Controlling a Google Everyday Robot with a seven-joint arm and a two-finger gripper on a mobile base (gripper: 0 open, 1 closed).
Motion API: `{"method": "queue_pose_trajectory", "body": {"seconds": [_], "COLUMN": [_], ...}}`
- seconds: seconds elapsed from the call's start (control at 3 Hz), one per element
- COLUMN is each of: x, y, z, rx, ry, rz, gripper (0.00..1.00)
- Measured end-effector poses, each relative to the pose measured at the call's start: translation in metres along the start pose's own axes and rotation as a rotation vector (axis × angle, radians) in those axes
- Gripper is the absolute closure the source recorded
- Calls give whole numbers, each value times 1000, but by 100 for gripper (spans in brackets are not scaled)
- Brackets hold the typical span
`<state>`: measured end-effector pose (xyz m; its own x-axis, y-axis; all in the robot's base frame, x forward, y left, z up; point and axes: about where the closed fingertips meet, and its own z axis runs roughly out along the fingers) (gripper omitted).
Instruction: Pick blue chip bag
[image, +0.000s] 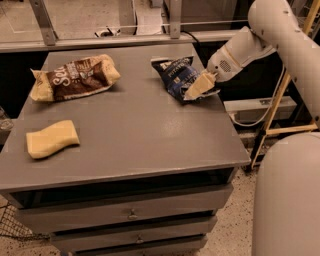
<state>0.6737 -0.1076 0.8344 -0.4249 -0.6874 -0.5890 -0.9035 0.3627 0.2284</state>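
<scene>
The blue chip bag (177, 75) is a small crinkled navy bag with white lettering. It lies on the grey table top (140, 125) at the back right, near the right edge. My gripper (199, 86) comes in from the right on the white arm (240, 50) and rests on the bag's right corner, low against the table. The bag's right edge is partly hidden under the gripper.
A larger brown-and-tan bag (72, 77) lies at the back left of the table. A yellow sponge (52, 138) lies at the front left. The table has drawers (130, 215) in front. A wooden frame and a cable (270, 115) stand to the right.
</scene>
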Motion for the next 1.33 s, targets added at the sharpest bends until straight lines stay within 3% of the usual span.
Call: {"method": "queue_pose_trajectory", "body": {"seconds": [0.33,0.67,1.0,1.33], "x": [-1,-21,-60,-80], "y": [1,15,49,67], "z": [-2,-22,-68,-97], "rx": [0,72,234,317], "ry": [0,31,97,125], "rz": [0,-76,-235,-316], "gripper": [88,100,100,100]}}
